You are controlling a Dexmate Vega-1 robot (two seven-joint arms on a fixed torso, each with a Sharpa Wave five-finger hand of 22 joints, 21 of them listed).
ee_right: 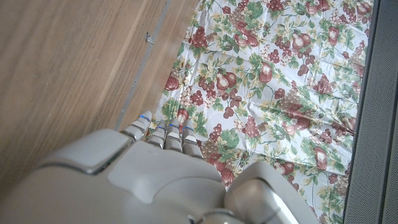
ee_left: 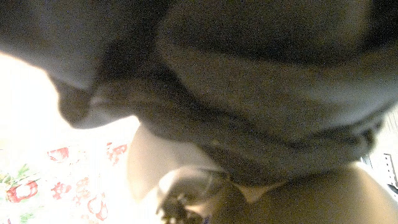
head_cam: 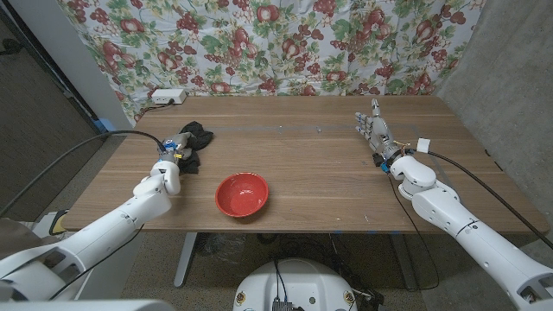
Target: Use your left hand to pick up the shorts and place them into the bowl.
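Observation:
The black shorts (head_cam: 197,136) lie crumpled at the table's left, a little behind and to the left of the red bowl (head_cam: 219,195). My left hand (head_cam: 171,161) is at the shorts' near edge, its fingers in the cloth. In the left wrist view bunched dark folds of the shorts (ee_left: 249,74) sit right over the blurred left hand (ee_left: 205,196), which grips them. My right hand (head_cam: 373,128) is held up above the table's far right with fingers straight and apart, holding nothing; the right wrist view shows the back of the right hand (ee_right: 155,174).
The wooden table (head_cam: 328,173) stretches bare between the bowl and my right hand. A white power strip (head_cam: 166,97) sits at the back left corner. A floral cloth (head_cam: 285,43) hangs behind the table.

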